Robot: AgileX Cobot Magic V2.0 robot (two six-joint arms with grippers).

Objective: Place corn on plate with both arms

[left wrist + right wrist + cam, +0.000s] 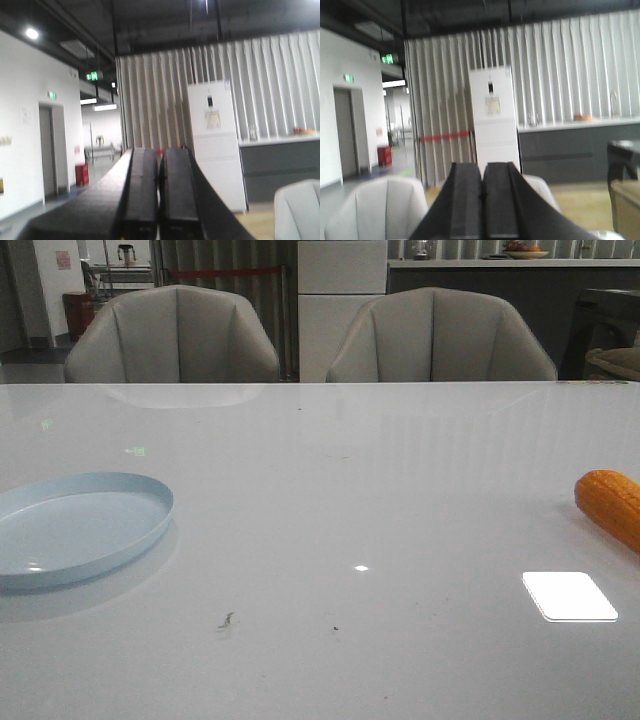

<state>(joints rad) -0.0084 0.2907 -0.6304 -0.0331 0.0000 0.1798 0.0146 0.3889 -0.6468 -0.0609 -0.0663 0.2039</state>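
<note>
Left gripper (pixel 159 192) and right gripper (pixel 481 200) pressed together, raised clear of table (pixel 340 480), pale blue plate (pixel 80 528) and orange corn cob (pixel 610 506) well apart.

The desk (pixel 330 490) is a glossy white top that mirrors the room lights, with one bright square glare patch near the right front. A pale blue plate (pixel 75 530) lies flat on it at the left edge. Well apart, at the far right edge, lies an orange corn (pixel 610 505), partly cut off. A couple of small dark specks, possibly crumbs or scuffs, sit near the front middle.
</note>
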